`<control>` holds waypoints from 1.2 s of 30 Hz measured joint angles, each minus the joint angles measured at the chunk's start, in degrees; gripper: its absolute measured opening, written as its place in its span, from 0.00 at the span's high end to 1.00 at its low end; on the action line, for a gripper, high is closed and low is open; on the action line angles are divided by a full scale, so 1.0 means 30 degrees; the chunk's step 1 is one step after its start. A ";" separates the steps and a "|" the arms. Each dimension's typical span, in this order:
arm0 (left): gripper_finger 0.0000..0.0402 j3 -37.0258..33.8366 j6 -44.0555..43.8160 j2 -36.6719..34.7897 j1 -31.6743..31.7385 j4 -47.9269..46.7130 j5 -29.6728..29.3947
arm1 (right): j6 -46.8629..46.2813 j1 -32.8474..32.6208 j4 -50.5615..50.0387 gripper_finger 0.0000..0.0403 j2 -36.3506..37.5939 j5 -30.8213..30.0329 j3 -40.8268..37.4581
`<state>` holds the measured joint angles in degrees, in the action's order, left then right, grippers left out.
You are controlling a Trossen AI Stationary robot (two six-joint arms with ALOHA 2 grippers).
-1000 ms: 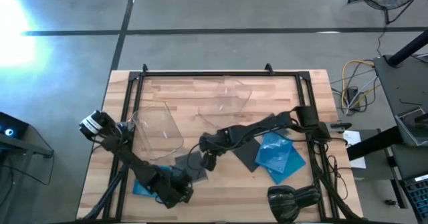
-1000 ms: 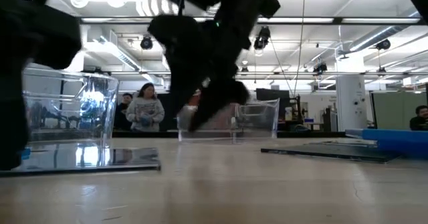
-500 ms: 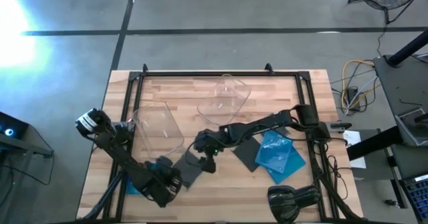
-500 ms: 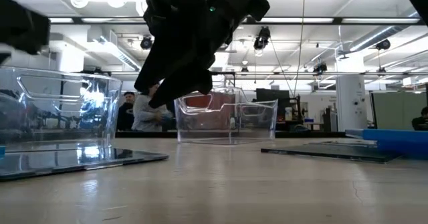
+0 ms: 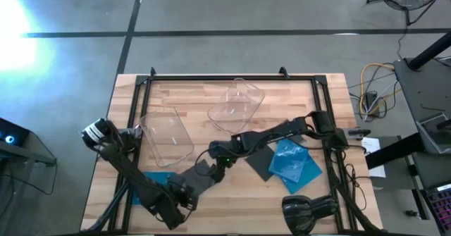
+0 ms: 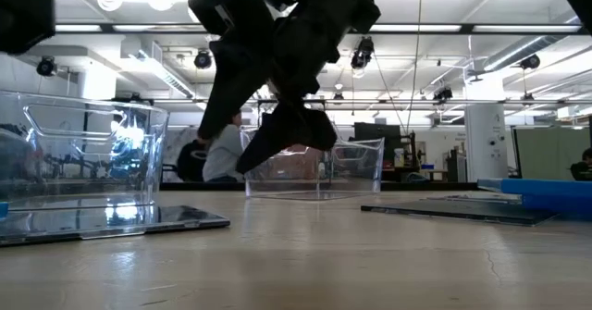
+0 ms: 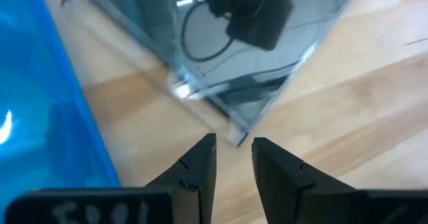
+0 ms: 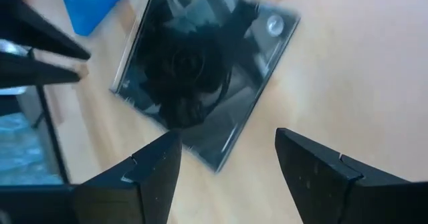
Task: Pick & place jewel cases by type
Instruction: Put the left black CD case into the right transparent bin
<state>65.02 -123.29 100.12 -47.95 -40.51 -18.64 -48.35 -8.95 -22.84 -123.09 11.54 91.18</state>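
Two open hands, left [image 7: 233,158] and right [image 8: 227,160], above one glossy dark square jewel case [image 8: 200,90].

Bare wood lies open along the table [image 5: 211,91] behind the left clear tray. In front, the dark case [image 5: 199,178], the blue case [image 5: 150,178] and both arms crowd the way. The blue pile [image 5: 296,162] blocks the right side.
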 joint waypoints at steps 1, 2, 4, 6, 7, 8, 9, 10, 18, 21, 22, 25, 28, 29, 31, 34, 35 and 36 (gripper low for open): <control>0.81 -0.0049 -0.0148 0.0109 -0.0094 0.0028 0.0143 | -0.0484 -0.0054 0.0022 0.42 0.0000 0.0170 -0.0124; 0.81 -0.0113 -0.0245 0.0222 -0.0139 0.0140 0.0210 | -0.0891 -0.0128 0.0023 0.42 0.0000 0.0185 -0.0264; 0.81 -0.0268 -0.0278 0.0453 -0.0215 0.0599 0.0446 | -0.1422 -0.0310 0.0206 0.42 0.0000 0.0187 -0.0570; 0.81 -0.0519 -0.0055 0.0727 -0.0217 0.1206 0.0924 | -0.1798 -0.0510 0.0564 0.42 0.0000 0.0178 -0.0880; 0.81 -0.0626 0.0009 0.0890 -0.0217 0.1543 0.0992 | -0.1934 -0.0610 0.0833 0.42 0.0000 0.0178 -0.1075; 0.81 -0.0764 0.0040 0.1040 -0.0217 0.1927 0.0949 | -0.2088 -0.0704 0.1073 0.42 0.0000 0.0178 -0.1242; 0.81 -0.0892 0.0051 0.1121 -0.0217 0.2159 0.0852 | -0.2300 -0.0780 0.1295 0.42 0.0000 0.0182 -0.1421; 0.81 -0.1012 0.0072 0.1190 -0.0199 0.2362 0.0732 | -0.2478 -0.0823 0.1472 0.42 -0.0006 0.0185 -0.1563; 0.81 -0.2024 0.1404 0.1440 0.1180 0.3101 -0.0671 | -0.2772 -0.0837 0.2902 0.42 -0.0007 -0.0386 -0.2603; 0.81 -0.2377 0.2856 0.1454 0.2145 0.3664 -0.1403 | -0.2767 -0.0801 0.2979 0.42 -0.0007 -0.0795 -0.3006; 0.81 -0.2375 0.3424 0.1461 0.2425 0.3712 -0.1475 | -0.2826 -0.0739 0.2971 0.42 0.0012 -0.0828 -0.3145; 0.81 -0.2325 0.4959 0.1469 0.3209 0.3737 -0.1359 | -0.2903 -0.0586 0.2851 0.42 -0.0066 -0.0631 -0.3295; 0.81 -0.2235 0.5874 0.1474 0.3556 0.3690 -0.1308 | -0.2440 -0.0376 0.2767 0.42 -0.0050 -0.0689 -0.3508; 0.81 -0.2212 0.6054 0.1476 0.3582 0.3660 -0.1328 | -0.2490 -0.0225 0.2669 0.42 -0.0011 -0.0635 -0.3536; 0.81 -0.2219 0.6174 0.1483 0.3573 0.3650 -0.1330 | -0.2974 0.0123 0.2245 0.42 0.0048 -0.0568 -0.3532; 0.81 -0.2275 0.6200 0.1491 0.3384 0.3702 -0.1683 | -0.4161 0.0409 0.1558 0.42 0.0117 -0.1369 -0.3524; 0.81 -0.2282 0.6179 0.1491 0.3318 0.3709 -0.1841 | -0.4119 0.0448 0.1641 0.42 0.0103 -0.1343 -0.3567; 0.81 -0.2296 0.6179 0.1491 0.3280 0.3722 -0.1906 | -0.3939 0.0454 0.1888 0.42 -0.0105 -0.1078 -0.3602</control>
<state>58.13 -104.75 104.60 -38.11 -29.34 -24.36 -60.16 -7.59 -17.18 -123.40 8.31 80.38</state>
